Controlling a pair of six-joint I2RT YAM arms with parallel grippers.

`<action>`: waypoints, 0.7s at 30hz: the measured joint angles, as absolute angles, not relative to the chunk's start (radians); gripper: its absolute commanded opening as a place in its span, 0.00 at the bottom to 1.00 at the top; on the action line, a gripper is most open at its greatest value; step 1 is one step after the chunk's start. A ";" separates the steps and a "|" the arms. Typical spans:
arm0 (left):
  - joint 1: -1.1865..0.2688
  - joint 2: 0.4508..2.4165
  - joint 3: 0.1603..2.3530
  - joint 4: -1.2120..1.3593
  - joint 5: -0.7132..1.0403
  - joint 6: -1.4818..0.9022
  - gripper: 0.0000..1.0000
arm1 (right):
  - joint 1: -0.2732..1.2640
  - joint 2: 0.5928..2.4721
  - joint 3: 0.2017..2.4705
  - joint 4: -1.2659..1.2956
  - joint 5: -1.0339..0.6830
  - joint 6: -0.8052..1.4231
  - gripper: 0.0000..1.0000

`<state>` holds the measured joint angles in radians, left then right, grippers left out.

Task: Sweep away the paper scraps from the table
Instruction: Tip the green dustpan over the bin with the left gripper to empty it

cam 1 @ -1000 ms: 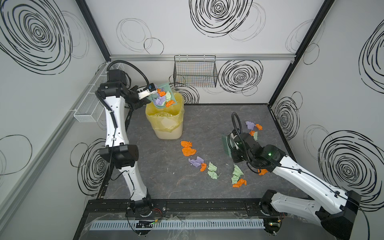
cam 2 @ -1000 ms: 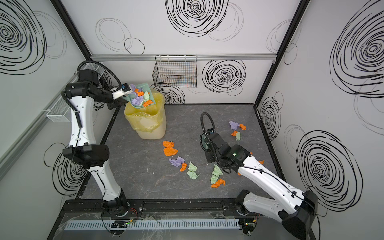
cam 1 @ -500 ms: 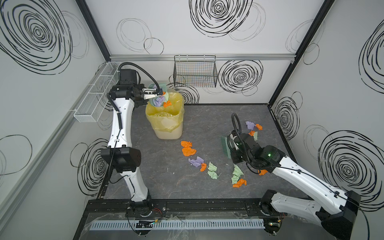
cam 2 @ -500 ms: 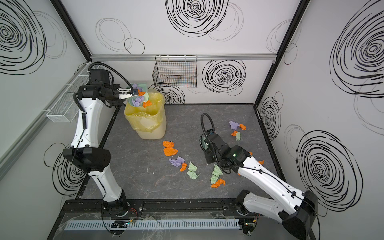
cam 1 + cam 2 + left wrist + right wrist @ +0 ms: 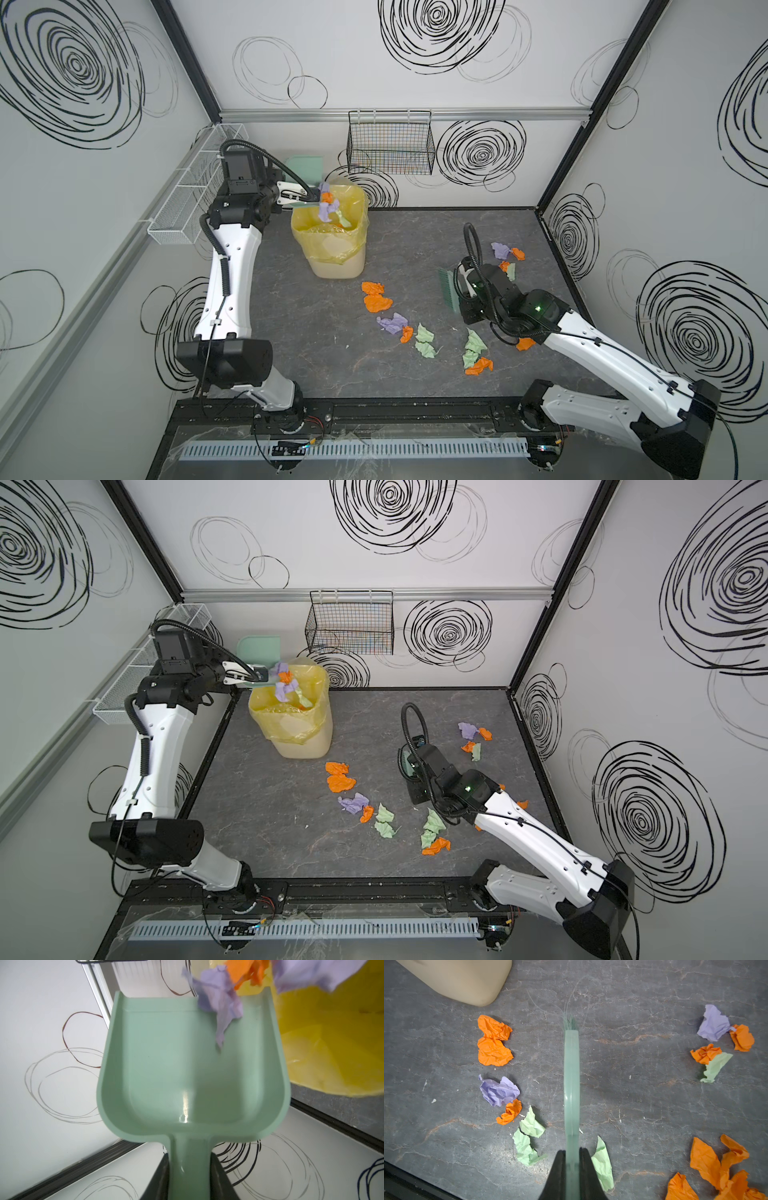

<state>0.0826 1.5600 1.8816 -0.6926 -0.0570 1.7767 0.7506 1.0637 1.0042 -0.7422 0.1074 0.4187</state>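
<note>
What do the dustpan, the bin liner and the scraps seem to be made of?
Dustpan: apparently moulded plastic, pale green, smooth and glossy; a bright highlight sits on its floor.
Bin liner: probably thin plastic film, yellow and translucent, wrinkled and folded over the bin's rim.
Scraps: paper, matt, with sharp creases and torn edges.

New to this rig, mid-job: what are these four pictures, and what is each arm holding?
Two white robot arms stand at the near edge of a grey table. Two pictures look down on the whole scene; the other two come from a camera on each wrist. The left gripper is shut on the handle of a green dustpan, tipped over the yellow-lined bin, with paper scraps dropping from its lip. The right gripper is shut on a green brush. More scraps, orange, green and lilac, lie on the table.
</note>
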 measured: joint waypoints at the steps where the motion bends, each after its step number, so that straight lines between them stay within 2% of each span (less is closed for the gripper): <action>1: 0.077 1.544 1.855 -0.683 -0.065 1.795 0.00 | 0.748 1.063 1.004 -0.722 0.100 0.434 0.00; 8: 0.055 1.551 1.840 -0.646 -0.099 1.860 0.00 | 0.719 1.060 1.001 -0.517 -0.020 0.602 0.00; 12: 0.059 1.601 1.961 -0.711 -0.076 1.827 0.00 | 0.715 1.104 0.972 -0.360 -0.106 0.728 0.00; 17: 0.101 1.620 2.136 -0.822 0.030 1.731 0.00 | 0.713 1.219 0.908 -0.173 -0.229 0.873 0.00; 21: 0.179 1.543 2.117 -0.903 0.160 1.658 0.00 | 0.713 1.338 0.907 -0.059 -0.301 0.948 0.00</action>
